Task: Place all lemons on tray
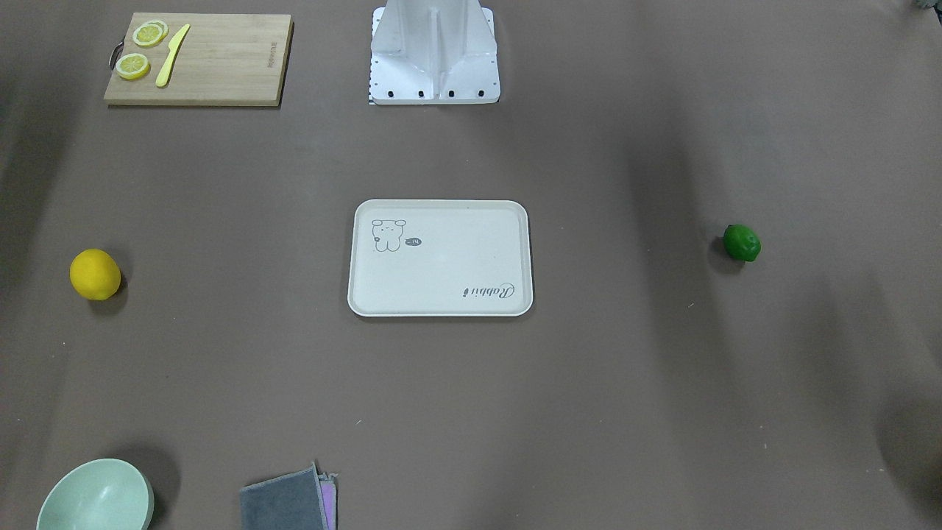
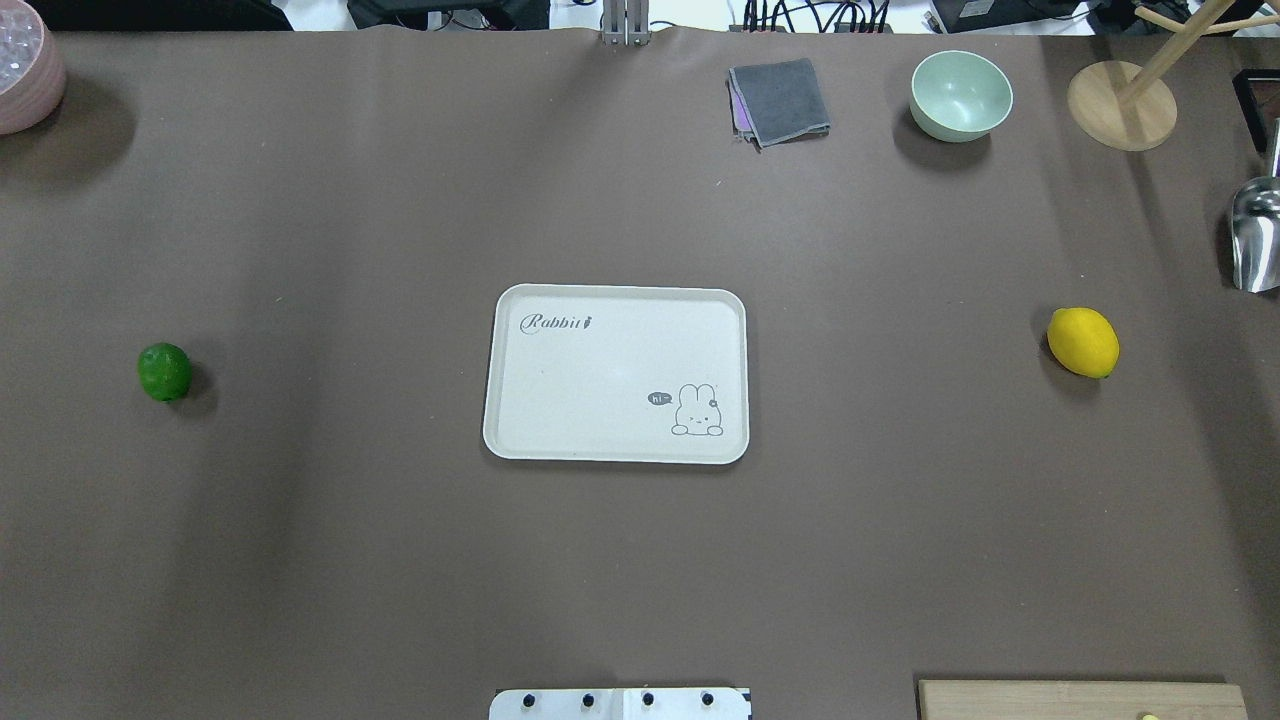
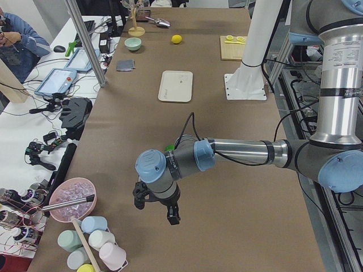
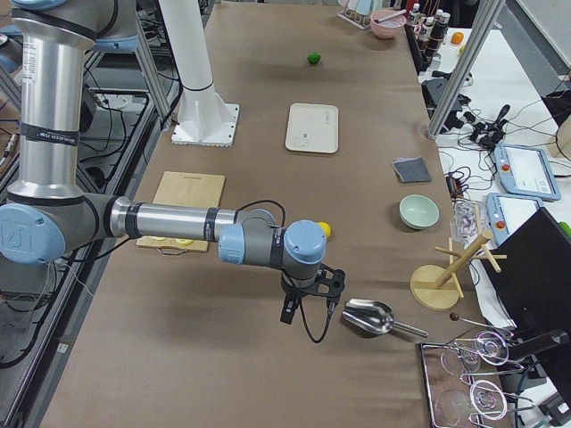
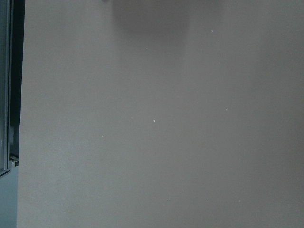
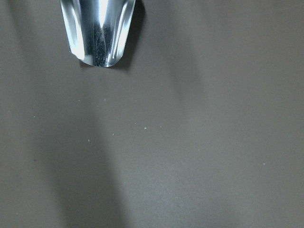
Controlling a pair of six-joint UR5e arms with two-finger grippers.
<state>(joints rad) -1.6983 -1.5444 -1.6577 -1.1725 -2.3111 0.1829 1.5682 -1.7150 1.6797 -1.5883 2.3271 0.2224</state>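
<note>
The cream tray (image 2: 600,370) lies at the table's middle with nothing on it. The yellow lemon (image 2: 1083,342) sits on the table far to its right in the overhead view. The dark green lemon (image 2: 164,372) sits far to its left. The left gripper (image 3: 156,214) hangs over the table's left end, near the green lemon, which its arm mostly hides in that view. The right gripper (image 4: 308,312) hangs over the right end, just past the yellow lemon (image 4: 325,229). Both show only in the side views, and they are wide open. The wrist views show no fingers.
A wooden cutting board (image 1: 221,62) with lemon slices (image 1: 149,34) and a yellow knife (image 1: 171,55) lies near the robot's right. A metal scoop (image 6: 99,31), a green bowl (image 2: 961,95), a grey cloth (image 2: 780,100), a wooden stand (image 2: 1122,105) and a pink bowl (image 2: 25,70) line the far edge.
</note>
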